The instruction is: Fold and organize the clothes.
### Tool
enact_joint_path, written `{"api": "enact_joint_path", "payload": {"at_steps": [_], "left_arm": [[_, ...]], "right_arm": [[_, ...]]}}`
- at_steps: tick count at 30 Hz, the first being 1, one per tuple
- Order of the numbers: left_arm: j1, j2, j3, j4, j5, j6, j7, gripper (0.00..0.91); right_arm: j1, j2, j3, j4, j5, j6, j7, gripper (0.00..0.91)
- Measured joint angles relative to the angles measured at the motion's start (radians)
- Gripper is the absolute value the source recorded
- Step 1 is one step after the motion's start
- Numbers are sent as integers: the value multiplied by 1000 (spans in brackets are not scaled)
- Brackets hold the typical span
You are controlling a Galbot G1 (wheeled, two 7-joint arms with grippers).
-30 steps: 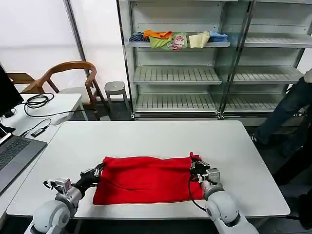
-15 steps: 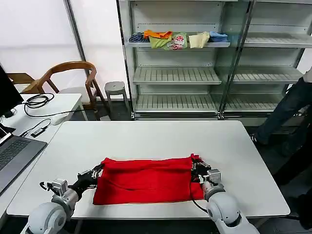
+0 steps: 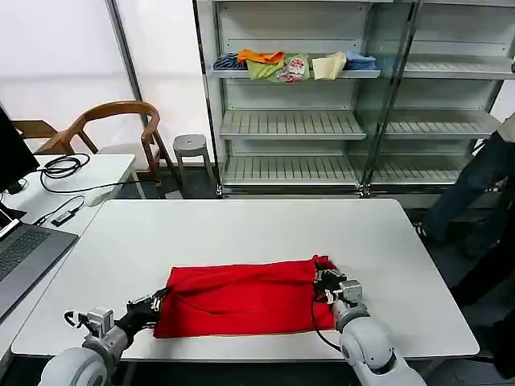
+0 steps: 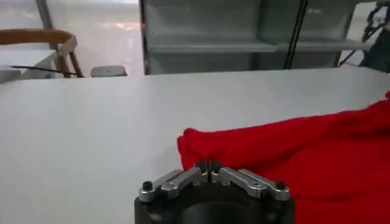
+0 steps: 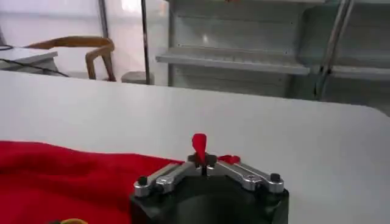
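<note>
head view: red t-shirt (image 3: 245, 298) lies folded into a wide band on the near half of the white table (image 3: 241, 229), long axis running left to right. left gripper (image 3: 158, 299) sits at the shirt's left end, right gripper (image 3: 324, 280) at its far right corner. both arms come in low from the near table edge. behind the table, a shelf rack (image 3: 290, 121) with small folded garments (image 3: 294, 65) on its top shelf. laptop (image 3: 24, 256) on the side desk to the left.

left wrist view: left gripper (image 4: 210, 165) fingers are together, pinching a fold of red fabric at the shirt's (image 4: 304, 155) end, cloth bunched up just ahead of the tips.

right wrist view: right gripper (image 5: 204, 161) fingers are together, clamped on a small tuft of the shirt (image 5: 73, 179) that sticks up between the tips.
</note>
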Motion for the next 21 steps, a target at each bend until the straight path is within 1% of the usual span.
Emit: {"api": "enact_joint_path", "payload": {"at_steps": [8,16,21], "left_arm": [[8,3,-16,-37,14,43,-9,907],[13,0,-41,-88,-7,55,-36,907],[11,-13,-37,-122,-26,42,-66,907]], "right_arm": [[-19,-11,9,26,-18,-25,18,907],[-34,-27,48,61,-26,-24,10,907],[-52,-37,88,95,-35,-12,2,907]]}}
